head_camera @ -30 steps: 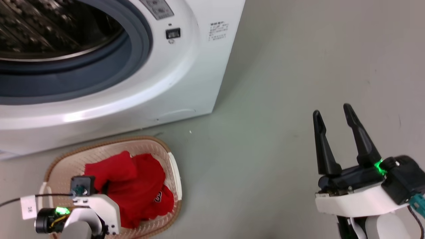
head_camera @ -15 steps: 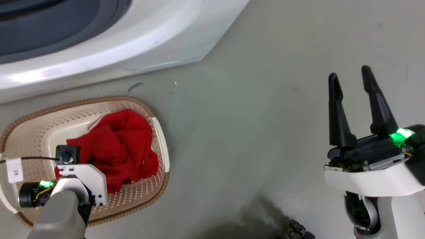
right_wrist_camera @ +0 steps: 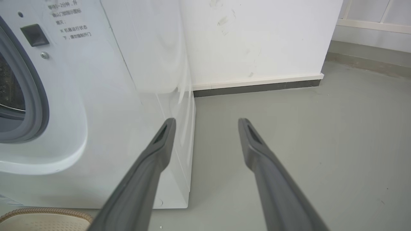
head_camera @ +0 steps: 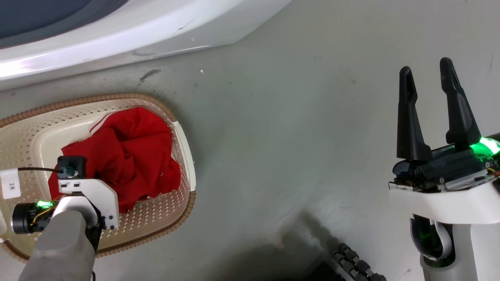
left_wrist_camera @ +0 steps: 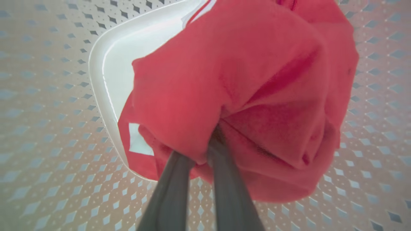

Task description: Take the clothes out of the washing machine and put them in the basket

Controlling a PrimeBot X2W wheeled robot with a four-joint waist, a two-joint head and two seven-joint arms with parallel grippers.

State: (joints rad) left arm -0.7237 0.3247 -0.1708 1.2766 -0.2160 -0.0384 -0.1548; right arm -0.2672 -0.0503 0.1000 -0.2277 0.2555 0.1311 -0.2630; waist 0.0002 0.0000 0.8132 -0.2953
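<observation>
The red clothes [head_camera: 129,156] lay bunched in the cream basket [head_camera: 184,152] on the grey floor [head_camera: 297,128], just in front of the washing machine [head_camera: 117,35]. The left gripper [left_wrist_camera: 205,152] hung over the basket, its fingers [left_wrist_camera: 173,192] drawn narrow and pinched on a fold of the red cloth, the tips buried in it. A plain white patch [left_wrist_camera: 138,143] showed on the cloth. A white tag [head_camera: 10,184] on the left wrist's cable read "3" and a second mark I could not make out. The right gripper [head_camera: 426,66] stood well apart to the right, fingers wide and holding nothing. Small Chinese print [right_wrist_camera: 69,24] on the machine's front was too blurred to read.
</observation>
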